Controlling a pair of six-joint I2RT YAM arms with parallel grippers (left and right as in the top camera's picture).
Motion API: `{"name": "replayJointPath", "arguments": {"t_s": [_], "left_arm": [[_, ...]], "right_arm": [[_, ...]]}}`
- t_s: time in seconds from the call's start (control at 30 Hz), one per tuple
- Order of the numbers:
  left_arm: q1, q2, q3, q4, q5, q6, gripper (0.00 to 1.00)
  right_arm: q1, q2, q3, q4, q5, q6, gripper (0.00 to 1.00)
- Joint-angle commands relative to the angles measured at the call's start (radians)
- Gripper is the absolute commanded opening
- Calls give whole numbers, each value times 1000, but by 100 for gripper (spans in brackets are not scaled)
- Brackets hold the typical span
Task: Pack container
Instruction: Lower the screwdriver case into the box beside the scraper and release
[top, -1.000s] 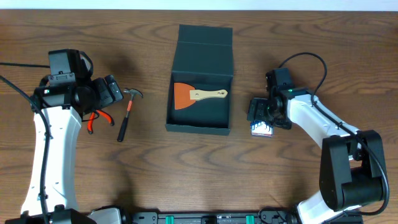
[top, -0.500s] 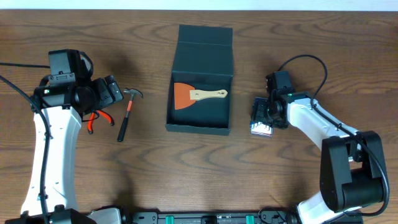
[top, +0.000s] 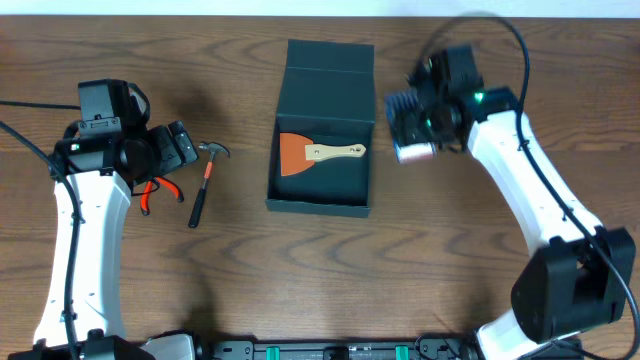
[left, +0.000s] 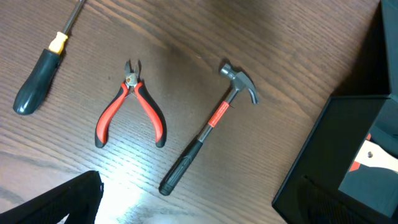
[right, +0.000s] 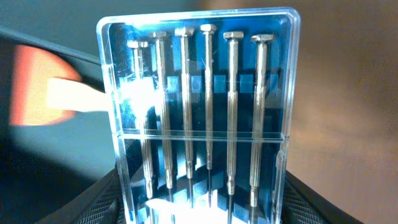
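Two sets: right jaws clamp bit case above wooden table, left jaws spread empty.

Brown wooden desk, claw hammer with red-and-black handle, red-handled pliers just left of it, black-handled screwdriver further left, clear blue case of slim steel drivers, orange-bladed scraper.
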Motion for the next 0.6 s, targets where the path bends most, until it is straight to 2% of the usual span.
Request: {"name": "replayJointPath", "arguments": {"t_s": [0.0,0.23,0.37,0.43,0.57], "left_arm": [[4,0,2,-3,-12,10,98],[4,0,2,-3,-11,10,98],[4,0,2,-3,-11,10,98],[4,0,2,-3,-11,10,98],[4,0,2,-3,-11,10,98]], "right_arm": [[80,-27,105,-37,-66,-245,1],[236,15,109,-52,-114,-668,1],[288,93,108,-52,-117,-834,1],[307,145,108,-52,-116,-888,1],[318,244,108,-74,-117,-889,1]]}}
